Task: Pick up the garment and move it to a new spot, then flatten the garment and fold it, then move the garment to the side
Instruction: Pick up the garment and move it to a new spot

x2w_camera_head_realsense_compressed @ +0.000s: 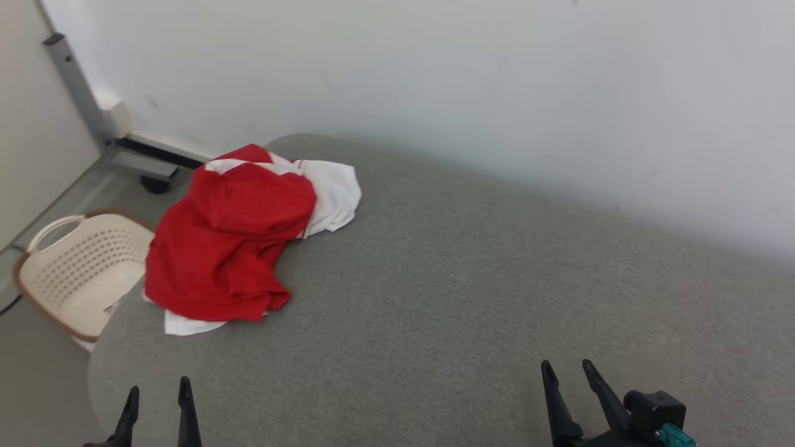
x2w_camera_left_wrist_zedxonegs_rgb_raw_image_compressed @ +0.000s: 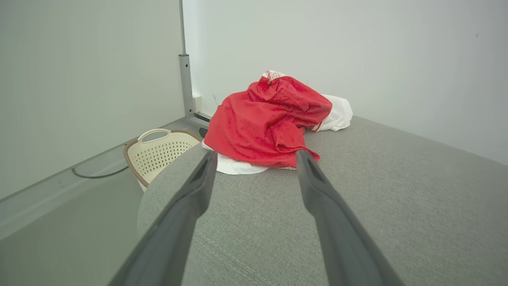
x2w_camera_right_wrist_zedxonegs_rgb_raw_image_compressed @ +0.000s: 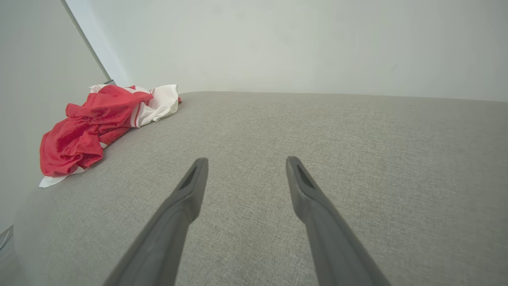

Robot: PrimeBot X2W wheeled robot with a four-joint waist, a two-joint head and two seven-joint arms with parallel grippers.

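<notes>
A crumpled red and white garment point(x2w_camera_head_realsense_compressed: 230, 242) lies in a loose heap on the far left corner of the grey fabric-covered table point(x2w_camera_head_realsense_compressed: 472, 285). Its red cloth is bunched on top, and white cloth shows along the side toward the table's back edge and under the hem toward the table's front. One fold of it reaches the table's left edge, just above a cream perforated basket point(x2w_camera_head_realsense_compressed: 81, 273) with a brown rim that stands on the floor beside that edge. Behind the table rises a plain pale wall point(x2w_camera_head_realsense_compressed: 497, 81), and past the table's far left corner a grey metal post point(x2w_camera_head_realsense_compressed: 73, 77) leans up from a base on the floor. The left gripper point(x2w_camera_head_realsense_compressed: 159, 386) hovers over the table's near left part, its jaws spread wide and holding nothing. In the left wrist view its two dark fingers point(x2w_camera_left_wrist_zedxonegs_rgb_raw_image_compressed: 190, 198) point at the garment, apart from it. The right gripper point(x2w_camera_head_realsense_compressed: 566, 365) hovers over the table's near right part, jaws likewise wide and holding nothing. In the right wrist view bare grey cloth lies between its fingers point(x2w_camera_right_wrist_zedxonegs_rgb_raw_image_compressed: 313, 198), with the garment well off toward the table's left side.
</notes>
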